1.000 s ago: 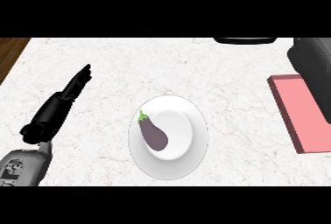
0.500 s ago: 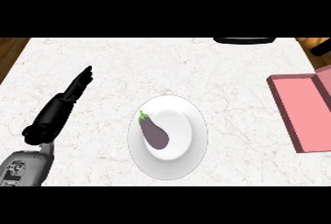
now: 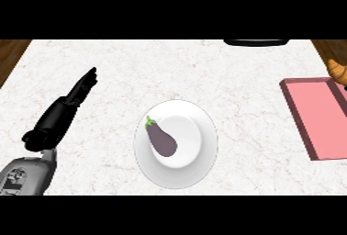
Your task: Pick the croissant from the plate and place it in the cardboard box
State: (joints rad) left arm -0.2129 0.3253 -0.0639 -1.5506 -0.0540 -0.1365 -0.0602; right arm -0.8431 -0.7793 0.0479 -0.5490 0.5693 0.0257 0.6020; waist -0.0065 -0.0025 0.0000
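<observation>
White marble counter (image 3: pixel 203 73) carries a white plate (image 3: pixel 196 160) at centre, with a purple eggplant (image 3: pixel 163 140) lying on it, green stem toward the far left. The left hand (image 3: pixel 71 98) lies at the left of the counter, fingers straight and together, holding nothing, well apart from the plate; the right hand is out of view. The croissant (image 3: pixel 337 71) shows only in part at the right edge, just beyond the far end of the pink box (image 3: pixel 318 114); a dark object (image 3: pixel 256 42) sits at the far edge.
</observation>
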